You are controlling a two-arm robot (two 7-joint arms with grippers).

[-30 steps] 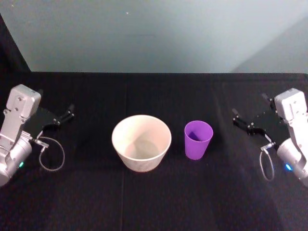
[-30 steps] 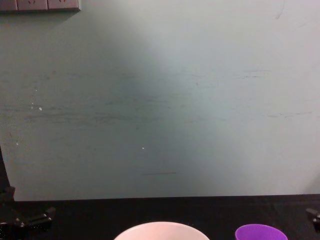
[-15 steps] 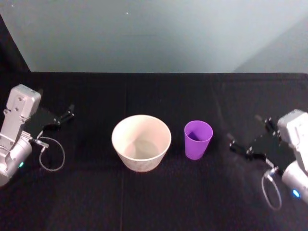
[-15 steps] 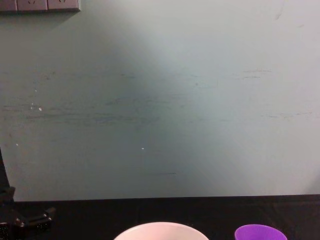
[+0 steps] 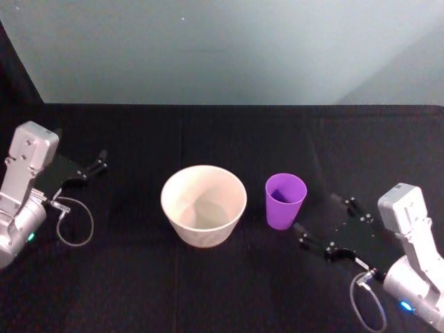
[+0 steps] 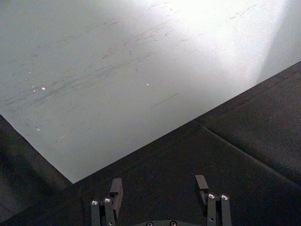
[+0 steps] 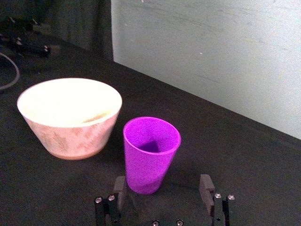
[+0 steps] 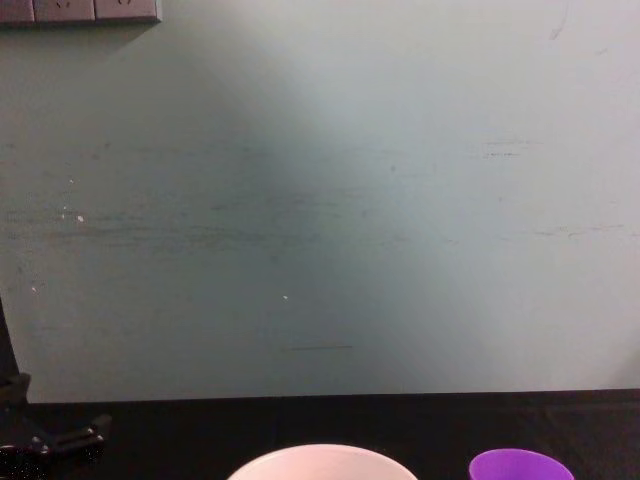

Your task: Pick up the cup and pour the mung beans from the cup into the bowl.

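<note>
The purple cup [image 5: 285, 201] stands upright on the black table [image 5: 229, 139], just right of the wide pale bowl [image 5: 203, 205]. My right gripper [image 5: 317, 214] is open, low on the table to the right of the cup. In the right wrist view the cup [image 7: 150, 155] stands just ahead of the open right gripper [image 7: 162, 183], left of the middle of the gap between its fingers, with the bowl [image 7: 70, 117] beside it. Only a dark patch shows at the cup's bottom; I cannot make out mung beans. My left gripper [image 5: 97, 163] rests open at the far left, also seen as the left gripper [image 6: 159, 183].
A pale wall [image 5: 222, 48] rises behind the table's far edge. The bowl rim [image 8: 320, 462] and cup rim [image 8: 520, 466] peek in at the bottom of the chest view, with the left gripper [image 8: 60, 440] low at its left. Cable loops hang from both wrists.
My right gripper has swung from the far right in toward the cup, coming lower and nearer the table's front. The left arm, cup and bowl have not moved.
</note>
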